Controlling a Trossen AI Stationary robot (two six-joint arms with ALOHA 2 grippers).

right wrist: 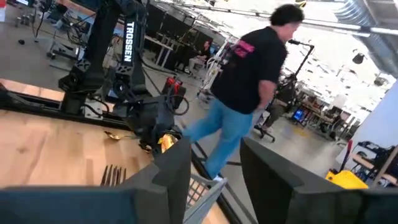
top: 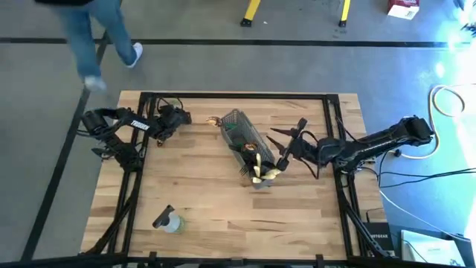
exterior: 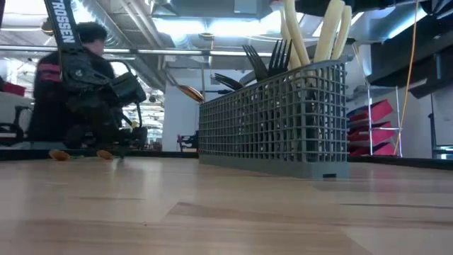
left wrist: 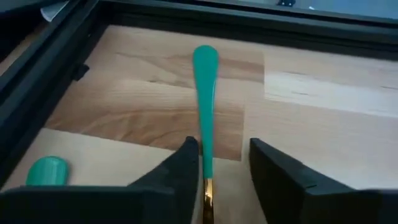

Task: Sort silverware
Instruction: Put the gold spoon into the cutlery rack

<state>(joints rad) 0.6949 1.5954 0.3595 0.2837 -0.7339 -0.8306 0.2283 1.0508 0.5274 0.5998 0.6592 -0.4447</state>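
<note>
A grey wire-mesh basket (top: 239, 134) stands mid-table, with pale tan handles (exterior: 311, 32) and black forks (exterior: 267, 57) sticking up out of it. More tan utensils (top: 260, 173) show at its near end. A gold spoon (top: 212, 120) sticks out of the basket's far left end. At the far left, my left gripper (left wrist: 224, 149) is open, low over the table, with a green-handled utensil (left wrist: 205, 93) lying between its fingers. My right gripper (right wrist: 214, 149) is open just right of the basket, above its rim (right wrist: 200, 186) and black fork tines (right wrist: 114, 175). My left gripper stands astride the green-handled utensil, whose handle (left wrist: 206, 158) runs along the inner side of one finger (left wrist: 186, 163) and points away from the wrist. The utensil lies flat on the wood. Whether the finger touches it, I cannot tell.
Another green piece (left wrist: 46, 170) lies beside my left gripper. A small clear bottle (top: 169, 221) lies near the table's front left. A black frame rail (top: 238, 95) runs along the far edge. A person (right wrist: 249, 81) walks past beyond the far left corner.
</note>
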